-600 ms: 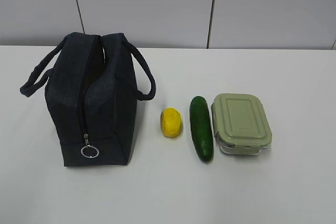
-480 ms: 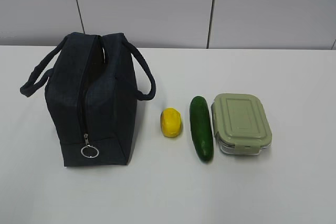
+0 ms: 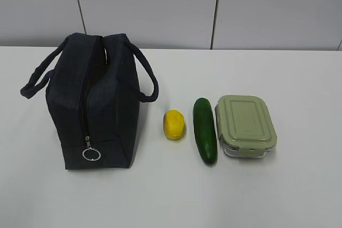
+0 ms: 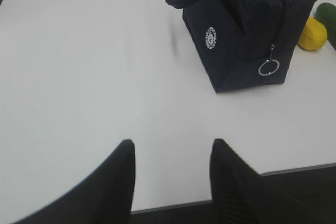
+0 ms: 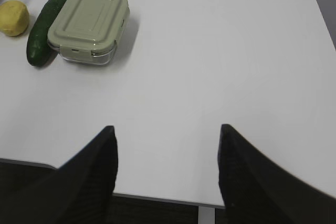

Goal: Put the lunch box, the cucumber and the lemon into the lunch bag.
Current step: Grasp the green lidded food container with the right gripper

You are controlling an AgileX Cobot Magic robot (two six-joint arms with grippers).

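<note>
While nothing is packed yet, the lunch bag (image 3: 96, 105) stands at nine o'clock on the desk (image 3: 278, 190), its zipper already open; lunch box (image 3: 246, 125) at three, cucumber (image 3: 204, 130) beside it, lemon (image 3: 174, 124) centre. Left tool (image 4: 170, 153) and right tool (image 5: 168, 142) hang open and empty. Nothing has shifted since the earlier frames.

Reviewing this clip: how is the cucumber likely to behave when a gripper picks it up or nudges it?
The cucumber looks round and smooth, so it may roll sideways if nudged. Its glossy skin could slip in a narrow pinch. It lies right beside the lunch box, leaving little finger room there.
</note>
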